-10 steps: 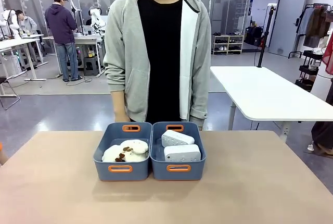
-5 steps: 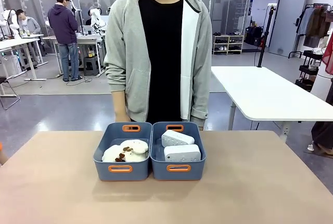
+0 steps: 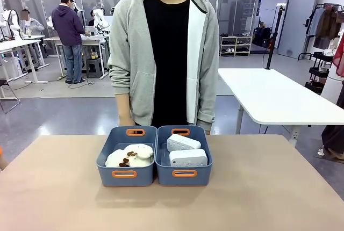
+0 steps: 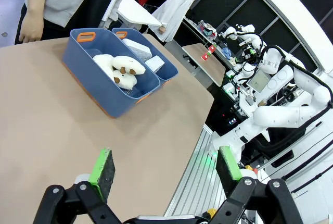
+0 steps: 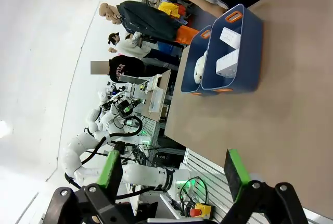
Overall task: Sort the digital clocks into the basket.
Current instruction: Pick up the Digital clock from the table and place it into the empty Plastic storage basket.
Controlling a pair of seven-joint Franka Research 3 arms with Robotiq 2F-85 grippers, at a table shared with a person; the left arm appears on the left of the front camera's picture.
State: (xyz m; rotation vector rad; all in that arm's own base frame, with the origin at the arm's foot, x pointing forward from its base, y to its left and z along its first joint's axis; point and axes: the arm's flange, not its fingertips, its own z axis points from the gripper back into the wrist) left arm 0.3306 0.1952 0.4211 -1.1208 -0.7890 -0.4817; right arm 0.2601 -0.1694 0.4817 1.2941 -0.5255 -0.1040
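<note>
Both digital clocks [image 3: 183, 151] already lie together in the right-hand basket [image 3: 184, 173] of the joined pair, with plush toys [image 3: 131, 156] in its twin, so the sorting looks finished to me and nothing calls for another grasp. The left claw [image 4: 169, 174] hangs wide and empty above the table [image 4: 47, 125], the baskets well ahead of it. The right claw [image 5: 174, 174] is likewise wide and empty, the clocks far ahead. A person [image 3: 164, 53] stands behind.
</note>
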